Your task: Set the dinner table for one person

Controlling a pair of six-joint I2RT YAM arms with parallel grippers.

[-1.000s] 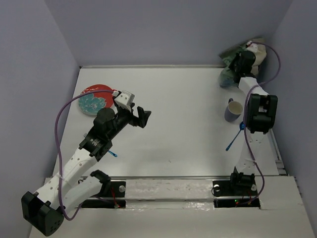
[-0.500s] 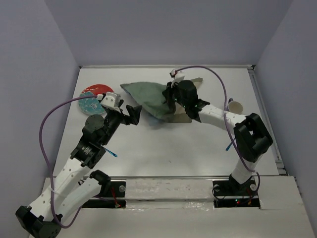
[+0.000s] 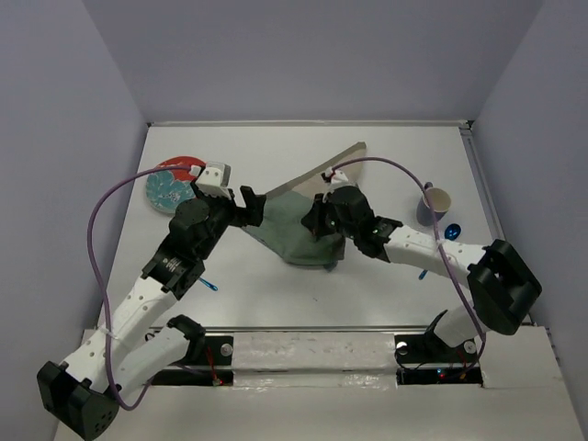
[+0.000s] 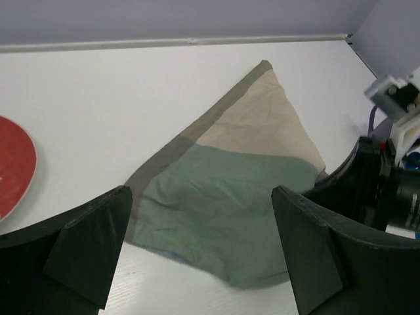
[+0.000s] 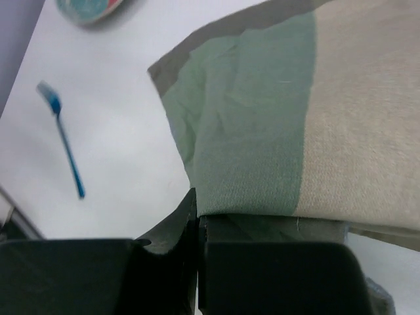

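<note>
Top external, right gripper (image 3: 318, 225) clenched on mat (image 3: 292, 235) (seemingly its edge), dinner table (image 3: 386, 165) just beneath

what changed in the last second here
The right gripper, shut on the cloth mat, swept it from the far right corner to the middle of the dinner table, where it now lies partly spread. The left gripper, open, shifted slightly and faces the mat. The plate, cup, blue fork and blue spoon stayed put.
</note>
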